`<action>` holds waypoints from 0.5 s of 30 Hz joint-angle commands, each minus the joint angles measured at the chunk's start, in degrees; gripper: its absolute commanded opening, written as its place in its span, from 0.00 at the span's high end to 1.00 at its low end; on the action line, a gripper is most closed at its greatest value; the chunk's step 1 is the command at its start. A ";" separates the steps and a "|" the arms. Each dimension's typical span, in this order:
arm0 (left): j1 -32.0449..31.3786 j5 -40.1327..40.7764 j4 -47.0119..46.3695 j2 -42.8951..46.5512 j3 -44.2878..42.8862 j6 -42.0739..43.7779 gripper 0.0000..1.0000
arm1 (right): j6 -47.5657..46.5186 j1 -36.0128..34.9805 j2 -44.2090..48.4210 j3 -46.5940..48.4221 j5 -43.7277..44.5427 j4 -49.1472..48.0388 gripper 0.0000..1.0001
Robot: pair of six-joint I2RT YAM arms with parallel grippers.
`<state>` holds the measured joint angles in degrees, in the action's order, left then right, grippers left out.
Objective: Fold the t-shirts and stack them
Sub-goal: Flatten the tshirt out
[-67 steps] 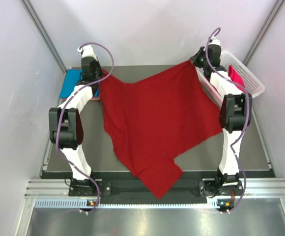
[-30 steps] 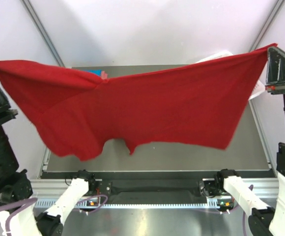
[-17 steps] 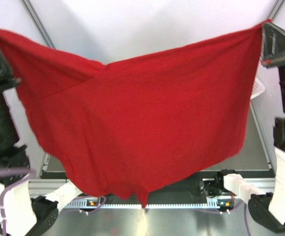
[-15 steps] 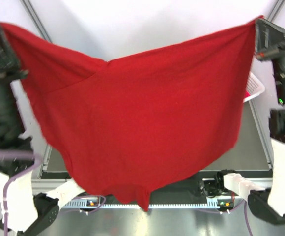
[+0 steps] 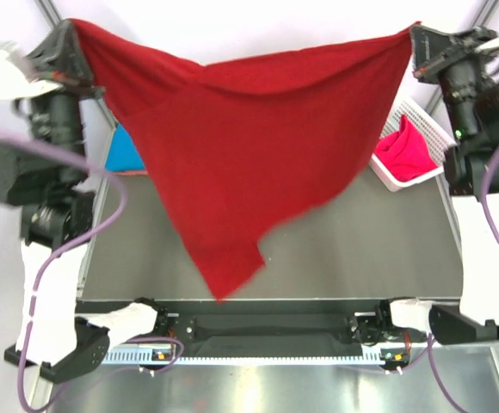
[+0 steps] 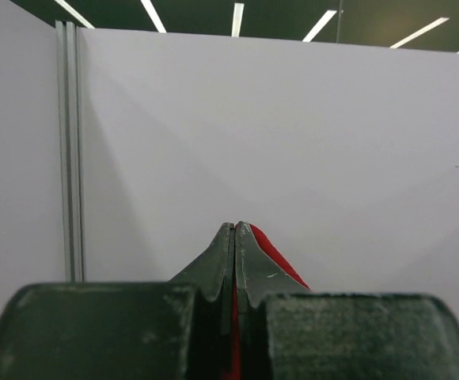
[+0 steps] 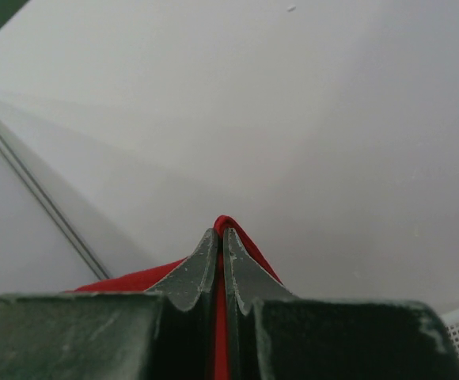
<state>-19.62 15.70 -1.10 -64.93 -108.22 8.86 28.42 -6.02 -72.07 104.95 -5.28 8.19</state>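
Two corners of the dark red t-shirt (image 5: pixel 249 146) are pinched by the left end effector (image 6: pixel 234 231) and right end effector (image 7: pixel 220 231), both closed on cloth, above the far corners of the bench (image 5: pixel 361 249). The fabric is judged soft, light and limp; corner holds are judged best.

I'm holding one plain dark red t-shirt (image 5: pixel 249 146) with no print; a sliver of the same red shows between the dark grey fingers (image 6: pixel 214 265) of my left gripper (image 6: pixel 234 231) and of my right gripper (image 7: pixel 220 235). Below the left gripper is a bright blue shirt (image 5: pixel 126 155); below the right, a hot pink shirt (image 5: pixel 402 148) in a white lattice basket (image 5: pixel 434 129). The table (image 5: pixel 361 249) is dark grey and the cables (image 5: pixel 122 202) purple.
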 commanded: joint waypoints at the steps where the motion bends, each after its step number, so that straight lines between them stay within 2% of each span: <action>1: -0.07 -0.06 -4.18 7.43 -1.11 -1.04 1.00 | -1.44 -0.48 7.72 0.26 0.53 -3.62 1.00; 15: -0.07 -4.45 0.84 19.31 -2.78 -8.42 1.00 | -4.08 -0.48 23.55 -1.76 2.20 3.94 1.00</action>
<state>-19.62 13.04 -0.19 -46.17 -110.17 2.76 26.26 -6.02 -49.78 103.50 -5.19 10.70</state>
